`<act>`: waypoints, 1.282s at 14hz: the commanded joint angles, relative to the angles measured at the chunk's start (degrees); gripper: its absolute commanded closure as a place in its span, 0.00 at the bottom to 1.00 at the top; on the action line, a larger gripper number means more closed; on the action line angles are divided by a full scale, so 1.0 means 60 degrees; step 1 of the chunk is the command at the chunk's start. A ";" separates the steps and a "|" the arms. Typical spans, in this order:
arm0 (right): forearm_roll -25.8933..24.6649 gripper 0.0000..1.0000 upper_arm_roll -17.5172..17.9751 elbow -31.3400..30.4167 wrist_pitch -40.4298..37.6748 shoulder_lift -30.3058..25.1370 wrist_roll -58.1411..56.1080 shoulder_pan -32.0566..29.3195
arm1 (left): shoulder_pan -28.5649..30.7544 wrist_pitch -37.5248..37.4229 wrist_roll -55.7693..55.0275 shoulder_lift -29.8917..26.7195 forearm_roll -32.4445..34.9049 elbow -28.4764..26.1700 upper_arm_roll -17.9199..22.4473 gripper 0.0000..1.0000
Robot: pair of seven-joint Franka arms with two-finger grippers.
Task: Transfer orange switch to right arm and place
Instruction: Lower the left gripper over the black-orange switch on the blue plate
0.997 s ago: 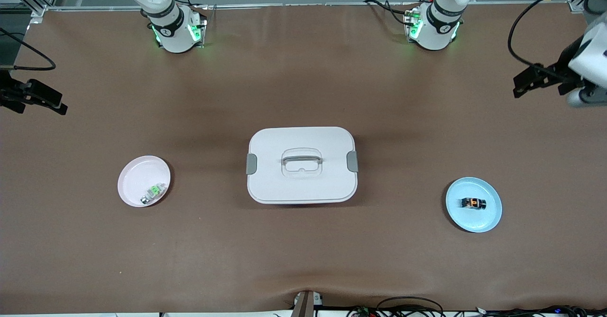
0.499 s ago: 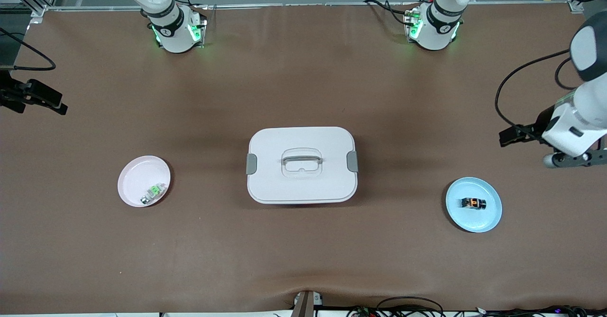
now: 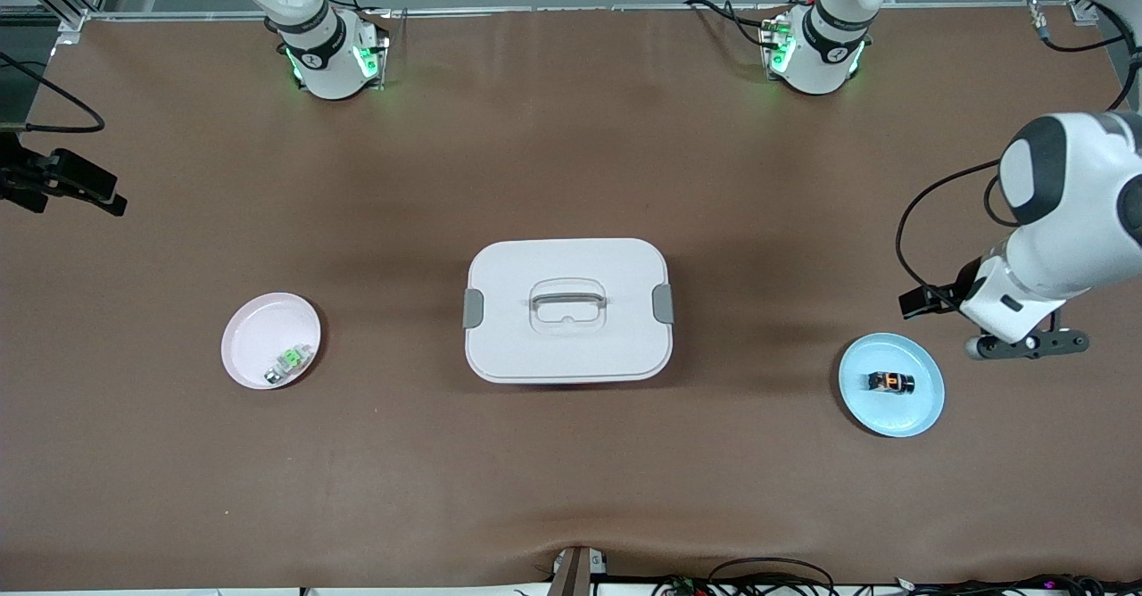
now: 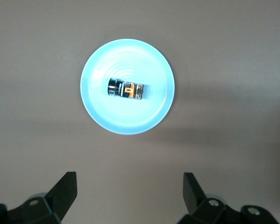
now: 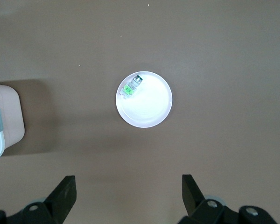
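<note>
The left gripper [image 4: 128,196] hangs in the air with its fingers [image 4: 65,189] spread wide and nothing between them. In the left wrist view the orange switch [image 4: 126,89] sits ahead of the gap between the fingers, not yet under it, so the coming move looks like a short advance over the plate followed by a descent. The switch's long axis runs roughly parallel to the line joining the two fingertips; closing across its narrow sides would, I judge, call for a turn of the wrist first.

The switch lies on its side near the middle of the blue plate [image 3: 919,418], toward the left arm's end of the desk [image 3: 571,489]. In the front view the left gripper [image 3: 928,300] is over bare desk just beside that plate's rim, so the left arm is plainly the nearer one.

The right gripper [image 5: 128,196] waits, fingers likewise apart and empty, high over the right arm's end of the desk. Its wrist view looks down on the pink plate [image 5: 154,114], which holds a small green-and-white part [image 5: 130,86] close to the rim.

Between the two plates, mid-desk, stands a white lidded box [image 3: 568,310] with grey side latches and a handle on top; the lid is on, so its contents cannot be told.
</note>
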 commanded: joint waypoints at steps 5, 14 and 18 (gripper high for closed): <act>0.0053 0.00 0.0096 0.0099 -0.0100 -0.0001 0.0047 -0.0138 | 0.0051 0.1291 -0.0083 0.1021 0.0120 -0.0158 -0.0017 0.00; 0.0053 0.00 0.0096 0.0085 -0.0086 -0.0001 0.0018 -0.0138 | 0.0666 0.3208 0.1071 0.2339 0.0164 -0.0027 -0.0031 0.00; 0.0053 0.00 0.0096 0.0085 -0.0086 -0.0001 0.0018 -0.0211 | 0.0725 0.3664 0.1484 0.2838 0.0018 0.0031 -0.0046 0.00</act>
